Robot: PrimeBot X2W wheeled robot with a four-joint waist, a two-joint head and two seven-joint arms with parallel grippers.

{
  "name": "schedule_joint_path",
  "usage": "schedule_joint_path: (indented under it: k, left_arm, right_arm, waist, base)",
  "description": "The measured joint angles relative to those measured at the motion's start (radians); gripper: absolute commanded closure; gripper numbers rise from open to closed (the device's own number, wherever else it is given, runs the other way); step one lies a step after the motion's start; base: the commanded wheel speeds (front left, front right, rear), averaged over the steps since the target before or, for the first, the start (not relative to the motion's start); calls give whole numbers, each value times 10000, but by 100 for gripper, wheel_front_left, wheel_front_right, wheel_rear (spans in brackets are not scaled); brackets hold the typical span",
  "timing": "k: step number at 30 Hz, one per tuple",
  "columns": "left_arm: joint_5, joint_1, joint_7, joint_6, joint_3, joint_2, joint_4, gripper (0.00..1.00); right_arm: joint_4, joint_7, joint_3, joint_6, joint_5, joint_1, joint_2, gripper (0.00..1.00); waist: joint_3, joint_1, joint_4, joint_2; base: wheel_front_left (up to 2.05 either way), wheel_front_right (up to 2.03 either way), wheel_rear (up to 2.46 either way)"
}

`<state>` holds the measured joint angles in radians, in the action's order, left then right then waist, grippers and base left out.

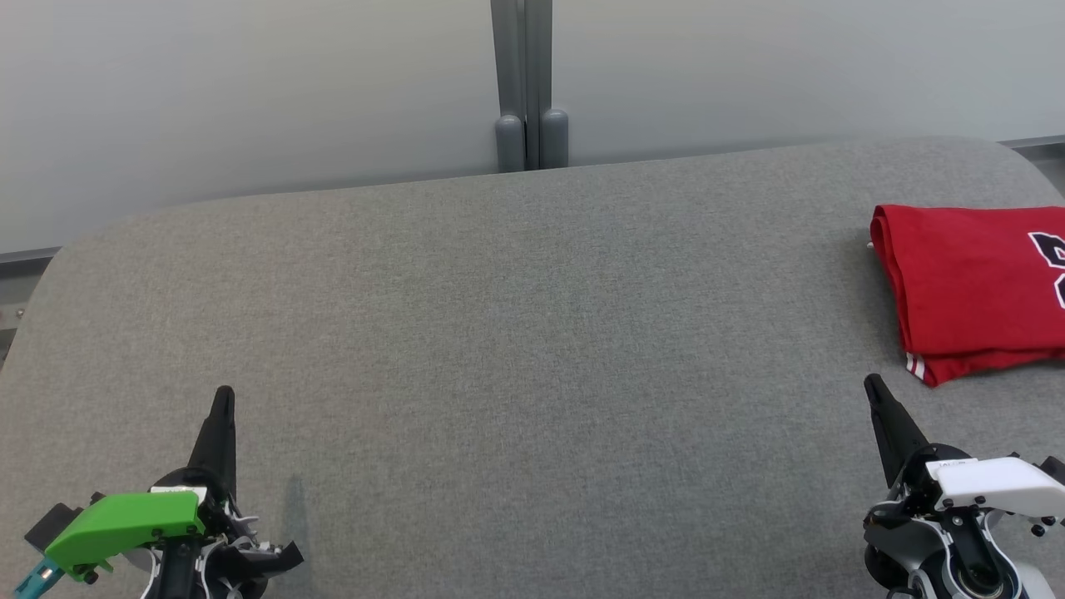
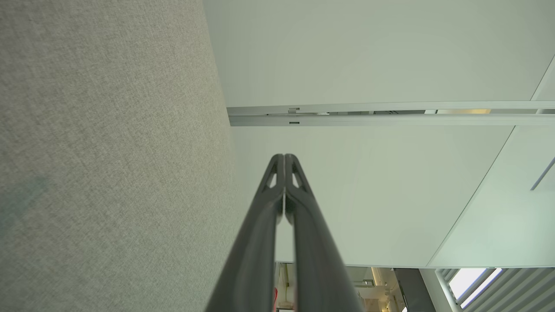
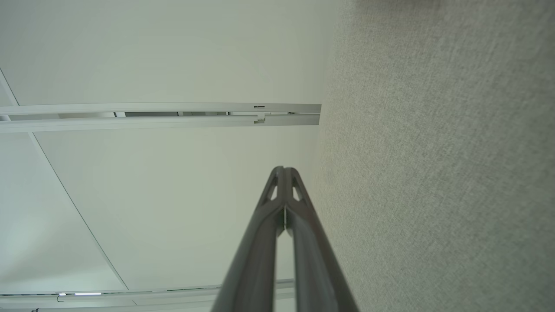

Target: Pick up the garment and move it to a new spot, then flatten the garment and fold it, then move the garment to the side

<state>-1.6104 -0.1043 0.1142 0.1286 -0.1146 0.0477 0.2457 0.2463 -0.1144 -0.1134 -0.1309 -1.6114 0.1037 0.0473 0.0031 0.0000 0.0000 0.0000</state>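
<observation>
The head view looks down across the grey surface (image 1: 532, 333) to the pale wall (image 1: 250, 83) along the frame's top. Both wrist views sit low over that surface, rolled sideways, facing the same wall.

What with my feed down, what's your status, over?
Left gripper shut, empty. Right gripper shut, empty. Red garment folded, at table's right side. Nothing in the way.

I'm looking into what is reading as an office or lab workroom, not a home. I'm facing a wide bench (image 1: 532, 333) covered in grey fabric, and it is standing against pale frosted partition panels (image 1: 250, 91) that are meeting at a grey metal post (image 1: 522, 83). From the left wrist view I'm also catching pale slats (image 2: 511, 286) with daylight coming between them, beyond the plain panelled walling.
</observation>
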Motion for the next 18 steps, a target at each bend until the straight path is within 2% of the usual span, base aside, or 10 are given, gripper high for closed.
schedule_joint_path:
  k: [18]
  left_arm:
    - [0, 0, 2, 0, -2, 0, 0, 100]
  right_arm:
    - [0, 0, 0, -2, 0, 1, 0, 100]
  waist:
    - [0, 0, 0, 0]
  base:
    - [0, 0, 0]
